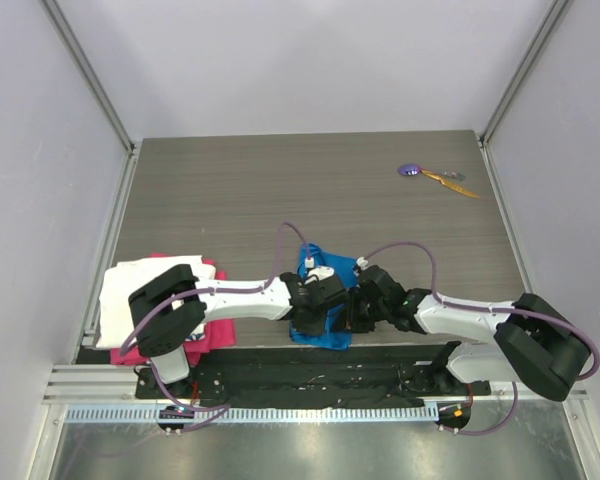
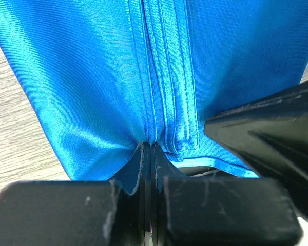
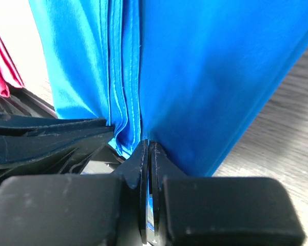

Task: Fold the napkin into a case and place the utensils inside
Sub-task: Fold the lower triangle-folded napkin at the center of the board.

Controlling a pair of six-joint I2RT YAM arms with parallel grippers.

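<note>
The bright blue napkin (image 1: 318, 335) lies folded and narrow at the table's near edge, between both arms. My left gripper (image 1: 310, 318) is shut on its near hem; in the left wrist view the fingertips (image 2: 143, 148) pinch the stitched folds of the napkin (image 2: 118, 77). My right gripper (image 1: 352, 318) is shut on the same near edge from the right; its fingertips (image 3: 143, 146) clamp the napkin (image 3: 205, 77). The two utensils lie far off at the back right: the purple-headed one (image 1: 410, 170) and the orange-yellow one (image 1: 450, 182).
A white cloth (image 1: 145, 285) lies on a pink cloth (image 1: 215, 335) at the near left; the pink cloth also shows in the right wrist view (image 3: 2, 66). Grey walls surround the wooden table (image 1: 280, 190).
</note>
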